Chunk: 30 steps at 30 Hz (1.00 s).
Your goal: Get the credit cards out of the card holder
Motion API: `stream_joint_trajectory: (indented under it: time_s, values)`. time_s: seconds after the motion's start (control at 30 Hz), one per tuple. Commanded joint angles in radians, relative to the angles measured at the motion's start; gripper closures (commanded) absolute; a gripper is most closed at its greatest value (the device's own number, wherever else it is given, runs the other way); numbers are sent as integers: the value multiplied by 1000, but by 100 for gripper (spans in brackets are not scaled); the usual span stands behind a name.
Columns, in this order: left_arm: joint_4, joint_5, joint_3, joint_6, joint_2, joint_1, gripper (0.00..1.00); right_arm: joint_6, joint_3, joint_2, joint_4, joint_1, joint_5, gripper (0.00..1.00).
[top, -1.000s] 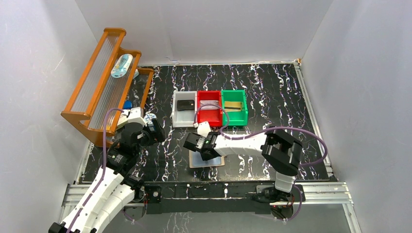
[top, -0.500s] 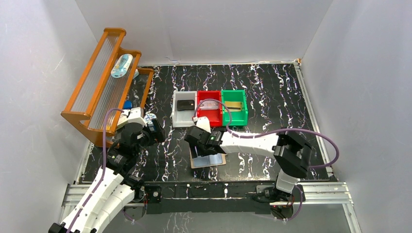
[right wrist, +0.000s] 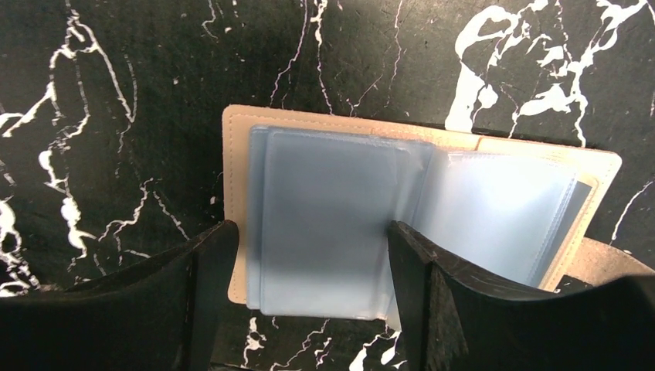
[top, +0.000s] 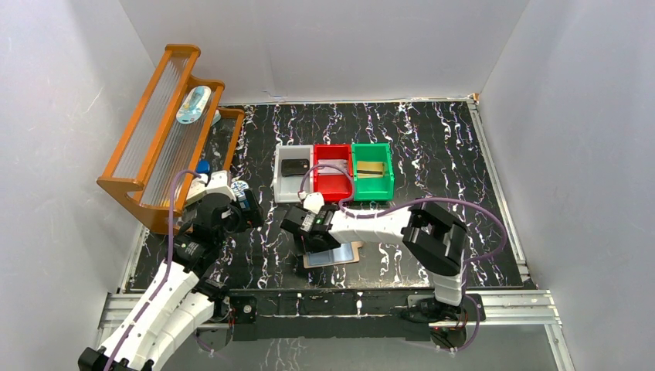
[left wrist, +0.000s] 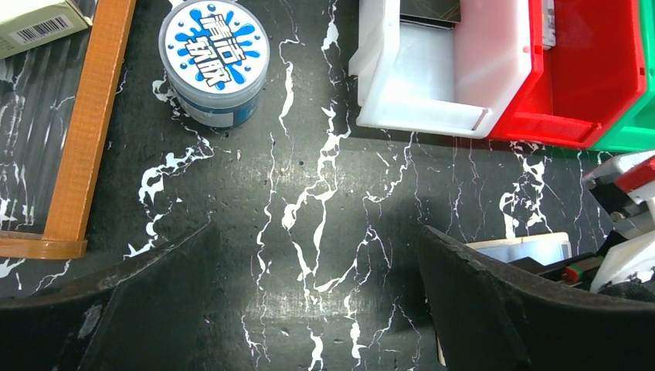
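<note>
The card holder (right wrist: 417, 193) lies open on the black marbled mat, with a tan rim and pale blue glossy pockets; it also shows in the top view (top: 337, 253). My right gripper (right wrist: 309, 267) is open just above it, its fingers standing either side of the left stack of pockets (right wrist: 324, 224). No card shows in those pockets. Credit cards lie in the bins: a black one (top: 295, 166), one in red (top: 334, 166) and a gold one (top: 371, 168). My left gripper (left wrist: 320, 309) hangs open over bare mat, left of the holder (left wrist: 525, 246).
Grey (top: 292, 185), red (top: 333, 185) and green (top: 373, 184) bins stand in a row behind the holder. A blue-and-white lidded tub (left wrist: 214, 58) sits near the orange rack (top: 162, 131) at the left. White walls close in the mat.
The right gripper's jaws have widened from nearly shut to open. It has shifted left over the holder's left half. The left arm has hardly moved.
</note>
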Motion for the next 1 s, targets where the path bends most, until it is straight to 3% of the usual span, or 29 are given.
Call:
stream_joint_trajectory:
  time_s: [0.0, 0.23, 0.5, 0.8, 0.97]
  values:
    - [-20, 7, 19, -3, 11, 5, 2, 34, 46, 55, -84, 7, 30, 21]
    - [-20, 10, 18, -3, 12, 5, 2, 46, -22, 41, -29, 8, -1, 33]
    - [-19, 13, 17, -3, 13, 5, 2, 34, -195, -85, 204, -48, -153, 48]
    - [-17, 32, 17, -3, 30, 5, 2, 67, -344, -179, 411, -142, -356, 47]
    - [-14, 45, 19, -2, 41, 5, 2, 79, -388, -198, 453, -167, -392, 43]
